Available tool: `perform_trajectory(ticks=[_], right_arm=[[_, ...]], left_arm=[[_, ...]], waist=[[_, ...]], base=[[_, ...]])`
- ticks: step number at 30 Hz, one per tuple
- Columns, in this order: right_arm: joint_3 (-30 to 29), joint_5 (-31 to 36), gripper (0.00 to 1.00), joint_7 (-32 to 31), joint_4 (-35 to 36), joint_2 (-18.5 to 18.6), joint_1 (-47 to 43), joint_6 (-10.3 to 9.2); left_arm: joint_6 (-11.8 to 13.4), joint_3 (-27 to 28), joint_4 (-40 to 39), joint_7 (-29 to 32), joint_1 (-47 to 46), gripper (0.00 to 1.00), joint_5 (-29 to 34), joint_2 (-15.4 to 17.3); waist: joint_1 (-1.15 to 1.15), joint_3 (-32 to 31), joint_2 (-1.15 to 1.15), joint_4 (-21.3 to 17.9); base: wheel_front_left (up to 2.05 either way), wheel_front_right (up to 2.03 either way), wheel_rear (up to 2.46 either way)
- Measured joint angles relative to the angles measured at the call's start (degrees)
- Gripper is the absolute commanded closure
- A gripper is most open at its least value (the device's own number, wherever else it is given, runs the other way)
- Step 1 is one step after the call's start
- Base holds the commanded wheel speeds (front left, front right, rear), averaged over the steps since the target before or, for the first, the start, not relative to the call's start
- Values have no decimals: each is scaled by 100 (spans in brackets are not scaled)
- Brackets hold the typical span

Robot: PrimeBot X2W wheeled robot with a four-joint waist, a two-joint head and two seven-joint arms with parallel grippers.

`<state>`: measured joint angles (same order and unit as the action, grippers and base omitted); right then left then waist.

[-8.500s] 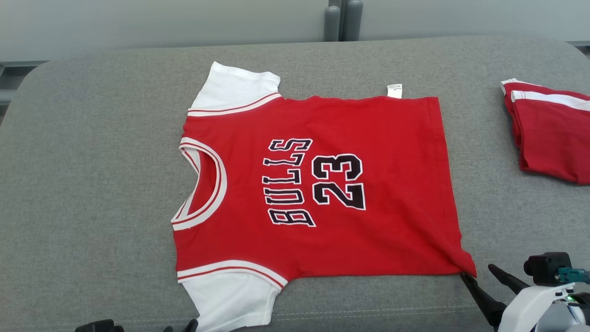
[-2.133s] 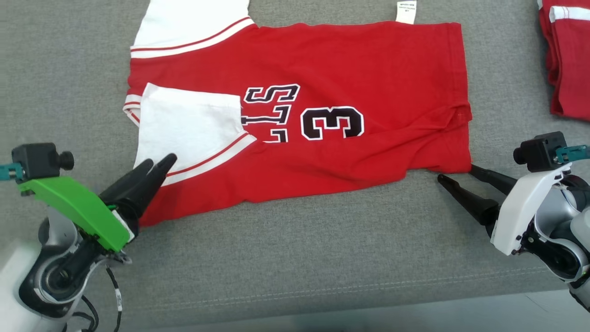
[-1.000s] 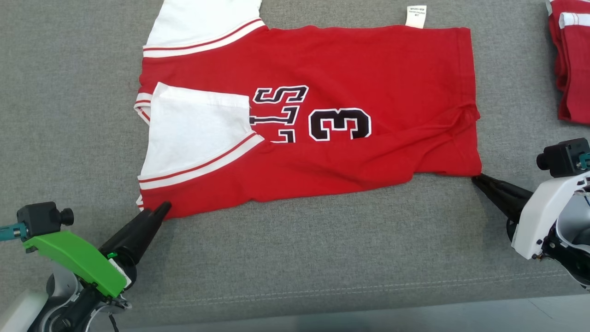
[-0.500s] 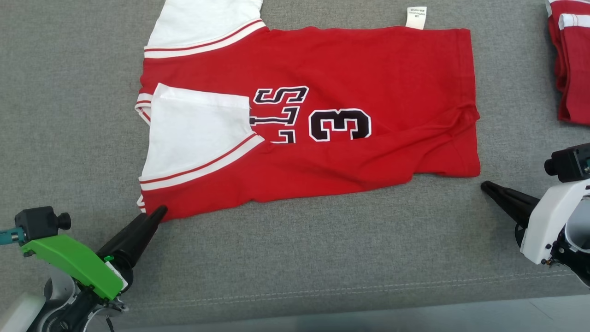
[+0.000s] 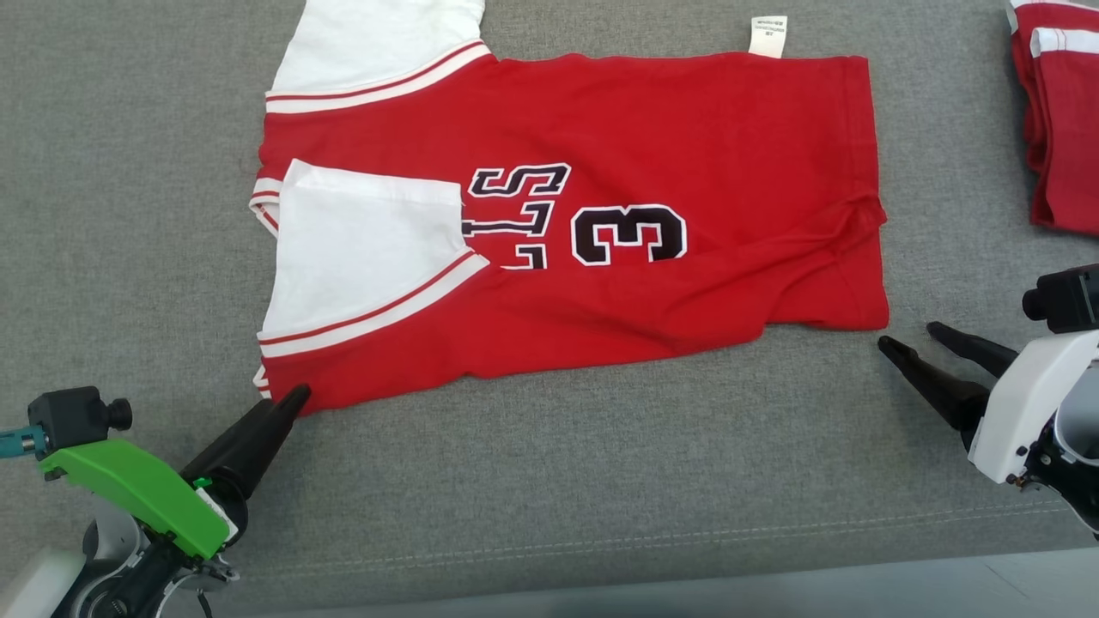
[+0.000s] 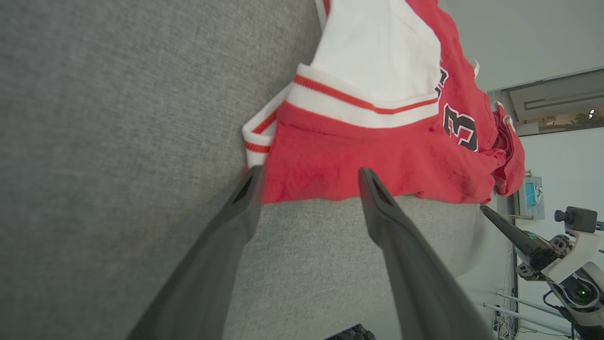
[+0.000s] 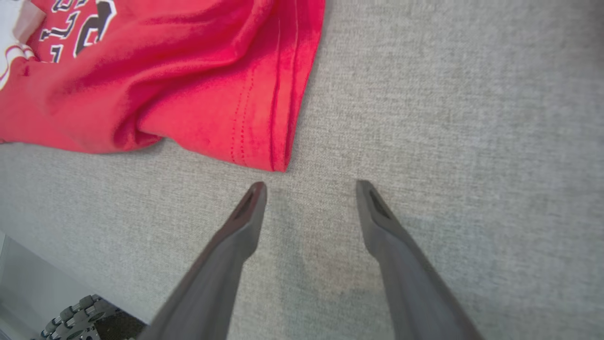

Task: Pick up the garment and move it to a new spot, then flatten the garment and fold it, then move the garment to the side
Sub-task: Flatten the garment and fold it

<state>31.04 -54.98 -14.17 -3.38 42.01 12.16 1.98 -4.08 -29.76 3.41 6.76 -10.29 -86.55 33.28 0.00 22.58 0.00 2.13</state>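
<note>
A: Start at the left. Where is the left gripper?

B: At the jersey's near left corner. The left wrist view has its two dark fingers spread wide, one tip by the corner's striped trim and the other over the red folded edge just beside it. They hold nothing. I cannot tell whether the tips touch the cloth.

A: And the jersey itself?

B: It lies on the grey cushion, neck end to the left and hem to the right. Its near part is folded up over the front. The near white sleeve therefore rests on the red chest and covers part of the black lettering. A black numeral 3 shows just right of that sleeve. The far sleeve sticks out at the jersey's far left corner. A small white label pokes out from its far edge, towards the right.

A: The right end?

B: The hem is rumpled close to the near right corner, with creases running inward. The right gripper sits just off that corner, clear of the cloth. Its fingers are wide apart and hold nothing, with bare cushion between them.

A: Anything further right?

B: A second red garment with white stripes lies well apart from the jersey, beyond its far right corner.
</note>
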Motion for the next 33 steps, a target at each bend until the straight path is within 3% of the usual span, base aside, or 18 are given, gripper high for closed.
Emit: perform_trajectory(ticks=[23,24,25,27,33], right_arm=[[208,12,0,-58,-347,-554,405,-4],[218,12,6,-58,-367,-591,441,-1],[232,12,53,-58,-391,-621,480,1],[244,12,100,-59,-433,-646,530,14],[270,8,100,-102,-557,-647,555,113]], left_arm=[[-1,-51,58,77,-1,0,1,0],[-1,-58,48,77,-2,0,1,-1],[-1,-66,41,78,-4,0,1,-2],[-1,-78,34,85,-8,0,1,-3],[-1,-80,79,85,-12,0,1,-11]], waist=[[0,-129,0,68],[0,-123,0,75],[0,-118,0,82],[0,-108,0,95],[0,-79,0,100]], base=[[0,0,0],[0,0,0],[0,0,0],[0,0,0],[0,0,0]])
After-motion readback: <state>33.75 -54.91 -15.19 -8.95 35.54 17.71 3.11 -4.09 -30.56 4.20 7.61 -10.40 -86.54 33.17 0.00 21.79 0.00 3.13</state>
